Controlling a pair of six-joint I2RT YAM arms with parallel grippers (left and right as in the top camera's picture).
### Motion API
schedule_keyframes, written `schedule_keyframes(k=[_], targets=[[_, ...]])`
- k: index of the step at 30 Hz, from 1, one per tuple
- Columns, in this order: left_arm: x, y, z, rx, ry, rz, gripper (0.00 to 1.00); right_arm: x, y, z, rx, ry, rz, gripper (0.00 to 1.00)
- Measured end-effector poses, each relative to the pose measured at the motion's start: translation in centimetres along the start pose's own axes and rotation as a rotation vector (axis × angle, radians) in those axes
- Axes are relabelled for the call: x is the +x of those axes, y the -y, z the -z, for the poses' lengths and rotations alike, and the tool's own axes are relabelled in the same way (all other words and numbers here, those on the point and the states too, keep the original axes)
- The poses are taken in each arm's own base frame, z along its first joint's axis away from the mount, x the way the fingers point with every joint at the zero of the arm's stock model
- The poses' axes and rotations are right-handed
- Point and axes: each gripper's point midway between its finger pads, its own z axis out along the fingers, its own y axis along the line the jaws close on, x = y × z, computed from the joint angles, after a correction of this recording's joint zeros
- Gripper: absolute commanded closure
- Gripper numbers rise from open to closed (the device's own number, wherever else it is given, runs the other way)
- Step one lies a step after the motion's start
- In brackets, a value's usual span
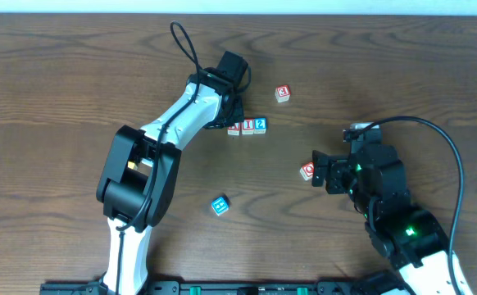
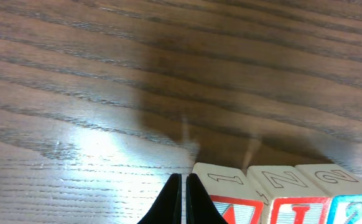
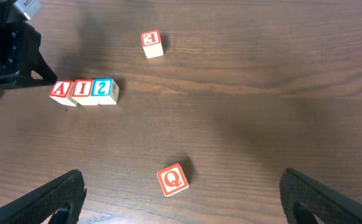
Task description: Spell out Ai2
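Sitting beside the A cube (image 2: pixel 227 186), left end effector (image 2: pixel 182 190) clenched empty; right end effector (image 1: pixel 322 172) spread wide.

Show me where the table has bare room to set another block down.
The table is bare left of the left arm, and between the A-I-2 row and the blue block. Crowded: the row's left end, where the shut left jaws sit, and the Q block by the open right jaws.

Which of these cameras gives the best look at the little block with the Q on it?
The right wrist view. There the Q block lies out in the open on the table, large enough to read its red letter. The overhead view shows the same block much smaller, with the letter hard to make out. The left wrist view does not show it at all.
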Motion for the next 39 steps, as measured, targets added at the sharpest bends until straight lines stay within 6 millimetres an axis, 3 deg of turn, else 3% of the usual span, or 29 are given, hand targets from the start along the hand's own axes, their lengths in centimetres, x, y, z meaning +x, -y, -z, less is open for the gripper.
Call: schedule_keyframes(k=[39], targets=[[1.0,-0.3,0.0,-0.006,-0.043,0.031,0.94,0.0,0.0,0.0,0.000,0.000,0.000,0.01]])
